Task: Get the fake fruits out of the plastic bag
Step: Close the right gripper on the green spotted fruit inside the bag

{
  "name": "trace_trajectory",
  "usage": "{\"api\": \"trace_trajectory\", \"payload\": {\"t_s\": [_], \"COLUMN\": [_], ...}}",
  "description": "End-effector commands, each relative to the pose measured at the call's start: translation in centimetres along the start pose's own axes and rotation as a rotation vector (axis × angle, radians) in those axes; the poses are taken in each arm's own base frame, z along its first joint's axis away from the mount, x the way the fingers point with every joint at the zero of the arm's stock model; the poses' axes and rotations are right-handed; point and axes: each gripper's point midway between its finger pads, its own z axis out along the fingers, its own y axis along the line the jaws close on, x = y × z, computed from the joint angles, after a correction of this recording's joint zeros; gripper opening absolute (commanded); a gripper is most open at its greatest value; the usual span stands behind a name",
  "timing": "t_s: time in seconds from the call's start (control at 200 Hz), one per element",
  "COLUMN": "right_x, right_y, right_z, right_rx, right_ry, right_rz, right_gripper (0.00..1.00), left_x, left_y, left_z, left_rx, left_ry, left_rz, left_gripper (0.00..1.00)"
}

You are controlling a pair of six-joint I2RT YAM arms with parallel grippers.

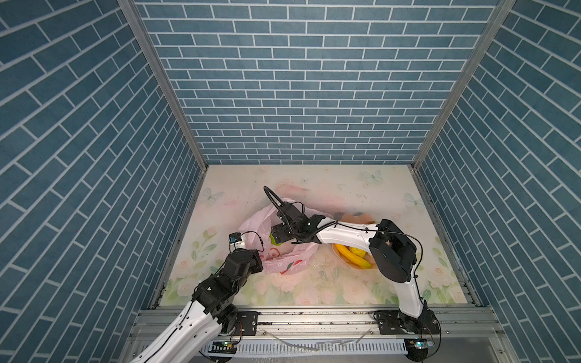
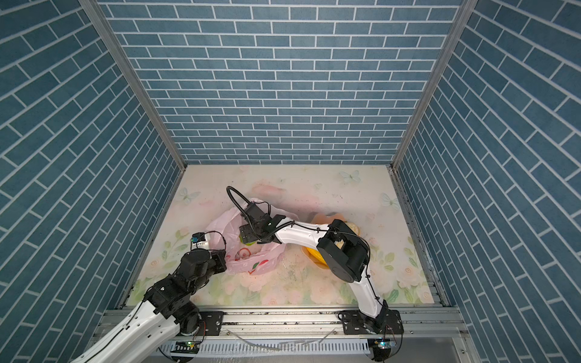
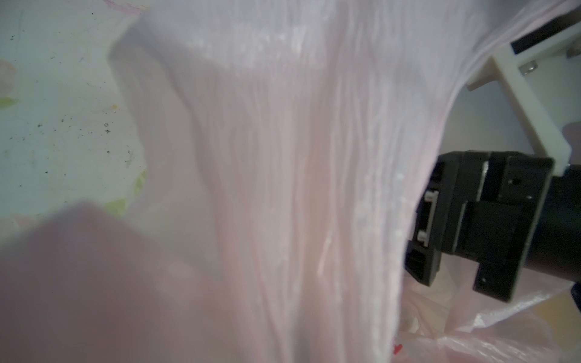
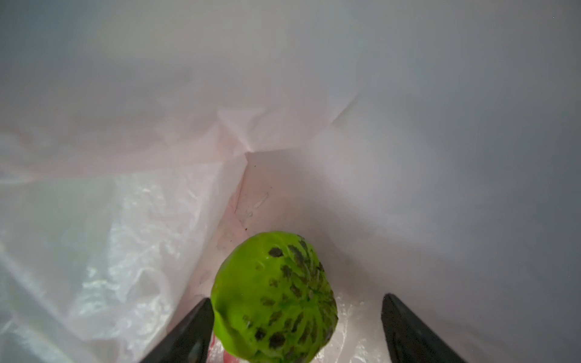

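In both top views the plastic bag (image 1: 254,223) is lying crumpled on the floral surface (image 1: 314,289), left of the middle, with its mouth facing up. The left tool (image 1: 261,251) is sitting at the bag's near rim, mostly hidden under its own wrist. The right tool (image 1: 276,237) is reaching across the middle and pointing down into the bag's mouth, where a green fruit (image 1: 276,242) is showing just beside it. Right of the bag, a peach-pink bowl (image 1: 356,217) is holding a banana (image 1: 352,260) and a yellow fruit (image 1: 359,251); the right arm (image 1: 345,234) is covering much of the bowl.

In the left wrist view the bag's film is filling most of the picture, pulled into long straight pleats. The film is covering the left tool, which is closed on the bag.

In the right wrist view the right tool (image 4: 297,298) is standing wide inside the bag and is gripping nothing. The green fruit, with dark speckles, is lying on the bag's bottom between the 2 fingers (image 4: 191,333). It is close against 1 finger and clearly apart from the other.
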Motion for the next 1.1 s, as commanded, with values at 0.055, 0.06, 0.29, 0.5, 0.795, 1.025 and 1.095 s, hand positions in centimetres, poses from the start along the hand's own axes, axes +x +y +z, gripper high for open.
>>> {"api": "trace_trajectory", "payload": {"t_s": [0.055,0.06,0.29,0.5,0.795,1.025,1.095], "right_x": [-0.5,-0.5,-0.3,-0.1,-0.1,-0.3,-0.3], "right_y": [1.0,1.1,1.5,2.1,2.1,2.2,2.3], "right_z": [0.3,0.3,1.0,1.7,2.4,2.8,2.8], "right_rx": [-0.031,-0.031,-0.058,-0.087,-0.084,-0.091,-0.095], "right_ry": [0.010,0.010,0.019,0.031,0.027,0.021,0.021], "right_rz": [-0.011,-0.010,0.020,0.047,0.061,0.067,0.062], "right_gripper": [0.85,0.85,0.85,0.86,0.84,0.71,0.65], "left_x": [0.9,0.9,1.0,1.0,1.3,1.4,1.3], "left_y": [0.5,0.5,0.5,0.4,0.4,0.6,0.7], "left_z": [0.3,0.3,0.7,0.9,1.1,1.1,1.0], "left_rx": [-0.014,-0.014,-0.015,-0.011,-0.006,-0.014,-0.015], "left_ry": [0.019,0.019,0.019,0.020,0.024,0.022,0.019], "left_rz": [0.005,0.004,0.005,0.006,-0.001,-0.004,-0.008], "left_gripper": [0.01,0.01,0.01,0.01,0.01,0.01,0.01]}}
